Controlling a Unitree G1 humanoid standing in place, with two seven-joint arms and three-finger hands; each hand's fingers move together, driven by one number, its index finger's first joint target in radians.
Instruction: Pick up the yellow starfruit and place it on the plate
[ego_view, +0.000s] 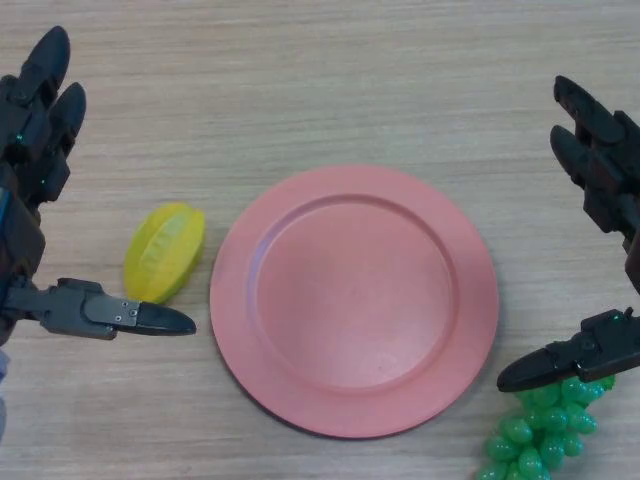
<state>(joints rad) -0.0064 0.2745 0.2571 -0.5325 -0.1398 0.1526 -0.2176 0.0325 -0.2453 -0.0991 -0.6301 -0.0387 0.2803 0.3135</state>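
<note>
The left robot hand (35, 200) is spread wide near the left edge of the counter (330, 80), fingers straight, thumb extended just beside the yellow starfruit (164, 252), and it grips nothing; the right robot hand (600, 250) is equally spread and empty at the right edge, above a green grape bunch (540, 435). The starfruit lies on the counter just left of the pink plate (354, 300), which is bare. No step appears complete: grasp, lift, transfer and release all remain.

Yellow starfruit (163, 252) lying on table, ridged, just left of pink round plate (354, 300); plate bare.
</note>
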